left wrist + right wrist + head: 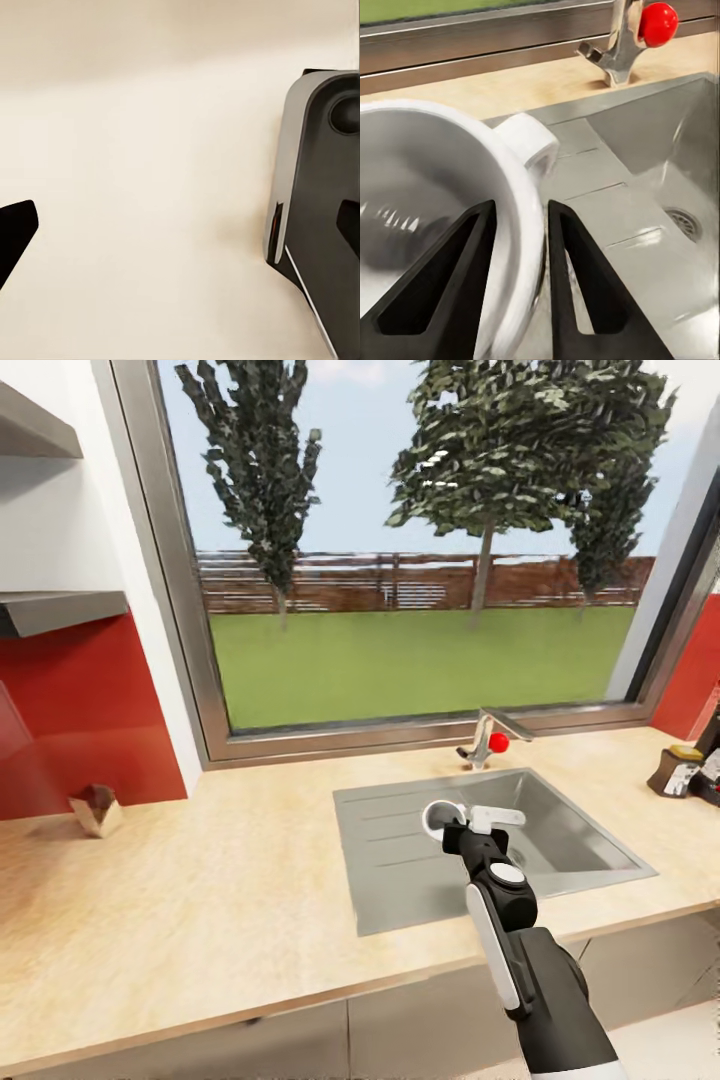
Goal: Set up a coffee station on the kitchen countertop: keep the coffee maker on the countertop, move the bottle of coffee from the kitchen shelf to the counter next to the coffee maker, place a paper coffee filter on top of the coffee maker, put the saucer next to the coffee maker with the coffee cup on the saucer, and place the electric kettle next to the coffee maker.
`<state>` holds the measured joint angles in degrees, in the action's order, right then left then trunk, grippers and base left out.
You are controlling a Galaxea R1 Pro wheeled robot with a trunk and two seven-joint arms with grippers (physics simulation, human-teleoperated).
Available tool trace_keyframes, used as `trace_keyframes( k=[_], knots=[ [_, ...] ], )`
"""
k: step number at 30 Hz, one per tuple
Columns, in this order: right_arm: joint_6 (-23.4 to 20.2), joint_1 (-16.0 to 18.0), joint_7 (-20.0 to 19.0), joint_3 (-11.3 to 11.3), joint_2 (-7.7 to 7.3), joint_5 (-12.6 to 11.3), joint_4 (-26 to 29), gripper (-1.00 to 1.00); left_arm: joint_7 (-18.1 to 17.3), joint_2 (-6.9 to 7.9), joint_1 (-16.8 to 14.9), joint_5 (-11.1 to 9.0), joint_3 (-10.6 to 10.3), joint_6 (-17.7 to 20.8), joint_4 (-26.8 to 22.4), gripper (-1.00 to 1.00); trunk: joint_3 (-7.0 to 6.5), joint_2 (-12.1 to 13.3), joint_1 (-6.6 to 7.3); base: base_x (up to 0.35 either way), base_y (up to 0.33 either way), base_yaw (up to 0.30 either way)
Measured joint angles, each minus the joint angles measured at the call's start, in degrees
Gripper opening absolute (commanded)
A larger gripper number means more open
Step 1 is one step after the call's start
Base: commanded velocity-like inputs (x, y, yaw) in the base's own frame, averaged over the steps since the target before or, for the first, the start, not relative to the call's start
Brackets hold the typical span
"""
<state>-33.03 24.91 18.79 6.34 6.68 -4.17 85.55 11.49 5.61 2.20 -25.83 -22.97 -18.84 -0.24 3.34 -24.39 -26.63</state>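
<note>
Head view: right gripper [462, 822] pinched shut on the coffee cup's [438, 817] rim, held above the steel sink [590, 860] set in the kitchen countertop [200, 900]; cup-carrying step, likely calling next for travel right toward the bottle of coffee [676, 770]; left jaws apart, empty.

the coffee cup [438, 818] is small, round and white. it is held up over the steel sink [560, 860] that is set in the kitchen countertop [200, 900]. in the right wrist view the cup [427, 225] is seen big and close, with its open mouth turned sideways and its little handle [531, 142] sticking out. its rim is pinched between the two dark fingers [577, 292] of the right gripper [519, 217].

the countertop is long and light, with a speckled wood look, and grey cabinet fronts are seen under it.

the bottle of coffee [675, 770] is small and dark with a yellowish-brown cap. it is stood upright on the countertop, far to the right of the sink.
</note>
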Motion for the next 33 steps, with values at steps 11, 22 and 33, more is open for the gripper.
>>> trace_keyframes(
  k=[11,22,33],
  knots=[
    [-0.1,0.0,0.0,-0.1,0.0,-0.1,0.0,-1.0,0.0,0.0,0.0,0.0,0.0,0.0,0.0,1.0,0.79,0.0,0.0,0.0,-0.274,-0.182],
    [-0.1,0.0,0.0,-0.1,0.01,-0.1,0.0,-1.0,0.0,0.01,0.0,0.0,0.0,0.0,0.0,1.0,1.02,0.0,0.0,0.0,-0.269,-0.284],
    [-0.1,0.0,0.0,-0.2,0.01,-0.1,0.0,-1.0,0.0,0.01,0.0,0.0,0.0,0.0,0.0,1.0,1.02,0.0,0.0,0.0,-0.266,-0.289]
  ],
)
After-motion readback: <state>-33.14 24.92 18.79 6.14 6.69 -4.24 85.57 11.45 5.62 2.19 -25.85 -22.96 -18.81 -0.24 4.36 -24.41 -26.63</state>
